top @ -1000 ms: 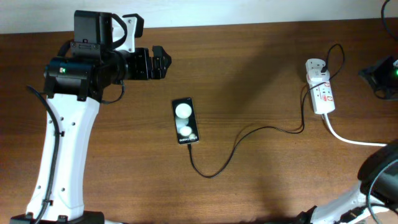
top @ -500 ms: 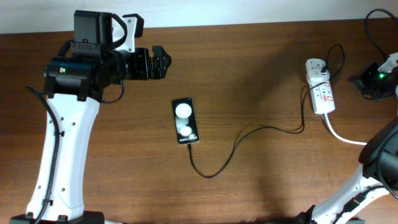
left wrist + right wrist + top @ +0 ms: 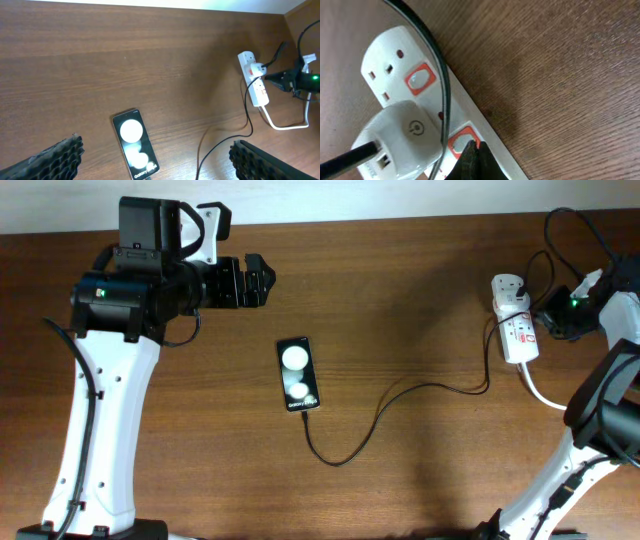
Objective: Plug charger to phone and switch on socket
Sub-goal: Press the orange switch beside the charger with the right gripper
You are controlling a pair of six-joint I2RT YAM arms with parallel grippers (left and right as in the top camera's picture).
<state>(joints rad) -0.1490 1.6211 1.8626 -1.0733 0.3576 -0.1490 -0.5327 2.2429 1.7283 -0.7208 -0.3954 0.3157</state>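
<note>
1. Only your right wrist view shows the contact. The right gripper (image 3: 471, 159), jaws pinched to one dark point and holding nothing, sits at the lower red switch (image 3: 460, 136) of the socket (image 3: 390, 60), just beside the white adapter (image 3: 402, 135).
2. Overhead gives you the layout. The phone (image 3: 299, 375) lies mid-table, and the charger (image 3: 450, 387) loops from its near end across to the socket at the right edge.
3. The left gripper (image 3: 266, 280) hangs spread wide and empty, well apart from the phone. Its fingers (image 3: 55, 157) frame the left wrist view.
4. A second ago the right gripper was off at the table's right edge; now it is at the socket. The phone, charger and left arm have not moved.
5. You cannot tell whether the plug tip is seated in the phone, nor whether the switch is pressed. The gripper's tip is in view near the frame's bottom.
</note>
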